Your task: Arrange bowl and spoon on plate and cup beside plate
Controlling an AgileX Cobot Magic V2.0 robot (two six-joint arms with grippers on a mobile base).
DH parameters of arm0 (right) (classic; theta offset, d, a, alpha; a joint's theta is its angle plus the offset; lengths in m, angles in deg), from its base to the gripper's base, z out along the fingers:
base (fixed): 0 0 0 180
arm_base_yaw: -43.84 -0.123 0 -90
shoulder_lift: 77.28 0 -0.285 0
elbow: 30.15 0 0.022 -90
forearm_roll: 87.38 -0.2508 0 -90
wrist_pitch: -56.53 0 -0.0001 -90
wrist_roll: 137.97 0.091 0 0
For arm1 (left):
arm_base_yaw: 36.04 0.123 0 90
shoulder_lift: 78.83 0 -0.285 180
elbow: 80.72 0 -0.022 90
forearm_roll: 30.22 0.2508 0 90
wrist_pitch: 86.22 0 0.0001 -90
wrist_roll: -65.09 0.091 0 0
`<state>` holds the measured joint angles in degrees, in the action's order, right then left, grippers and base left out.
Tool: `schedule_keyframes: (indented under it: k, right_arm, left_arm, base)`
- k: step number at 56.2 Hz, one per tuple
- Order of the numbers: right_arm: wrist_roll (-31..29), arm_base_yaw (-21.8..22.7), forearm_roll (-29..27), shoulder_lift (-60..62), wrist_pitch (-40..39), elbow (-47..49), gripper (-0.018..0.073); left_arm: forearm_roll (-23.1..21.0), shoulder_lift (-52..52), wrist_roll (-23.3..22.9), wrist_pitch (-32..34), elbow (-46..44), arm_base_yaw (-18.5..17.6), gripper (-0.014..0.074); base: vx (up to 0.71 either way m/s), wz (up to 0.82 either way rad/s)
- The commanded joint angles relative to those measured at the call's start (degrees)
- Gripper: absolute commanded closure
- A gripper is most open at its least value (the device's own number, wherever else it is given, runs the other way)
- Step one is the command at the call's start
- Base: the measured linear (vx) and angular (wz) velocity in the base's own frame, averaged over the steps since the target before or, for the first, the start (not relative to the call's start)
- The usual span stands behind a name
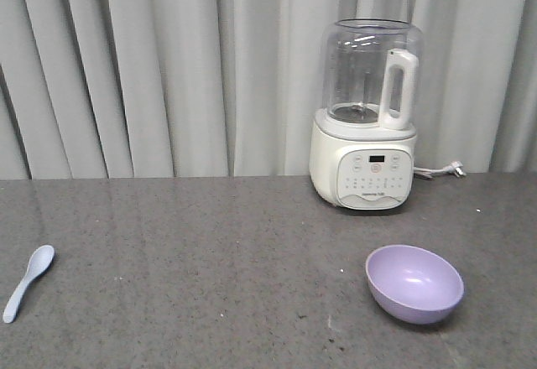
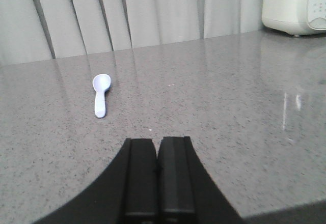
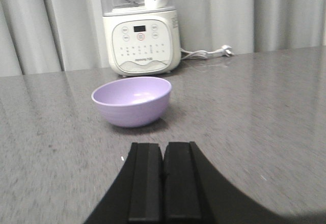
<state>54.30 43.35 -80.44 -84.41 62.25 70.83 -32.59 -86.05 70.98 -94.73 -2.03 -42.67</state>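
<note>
Two of the four task things show from where I stand: the bowl (image 1: 414, 283) and the spoon (image 1: 28, 281), well apart on the grey counter (image 1: 210, 252). Neither plate nor cup appears in any view.

In the front view the bowl sits toward 4 o'clock, upright and empty, with the white blender (image 1: 369, 117) behind it at roughly 2 o'clock. The spoon lies flat out at 8 o'clock, scoop up, with its handle toward the near side.

The left gripper (image 2: 157, 143) has its jaws pressed together with nothing between them. The spoon lies ahead of it at about 11 o'clock, clear of it. The right gripper (image 3: 163, 146) is likewise closed on nothing, and the bowl is ahead of it at about 11 o'clock.

I judge the bowl light, stiff and smooth, likely plastic, so it may skate on this glossy top if nudged. Its wall curves outward, so a pinch from outside would probably slip off. One finger inside and one outside the near rim looks the sounder hold.

The spoon looks lighter and hugs the surface. Its stubby handle is the place to take it, pinched across the narrow width from above with the pads close to the counter. Both grippers would need to open first.
</note>
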Motion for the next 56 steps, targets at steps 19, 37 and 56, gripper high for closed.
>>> schedule_keyframes:
  k: [19,37,56]
  right_arm:
    - [-0.2,0.3,0.5,0.3,-4.8,-0.2,0.0568]
    - [-0.2,0.3,0.5,0.3,-4.8,-0.2,0.0568]
    - [-0.2,0.3,0.5,0.3,-4.8,-0.2,0.0568]
  left_arm:
    - [-0.1,1.0,-0.6,4.6,-1.4,0.0,0.0602]
    - [-0.1,1.0,-0.6,4.6,-1.4,0.0,0.0602]
    - [-0.1,1.0,-0.6,4.7,-1.4,0.0,0.0602]
  base:
    - [0.28,0.15]
    - [0.10,0.05]
    - [0.00,0.00]
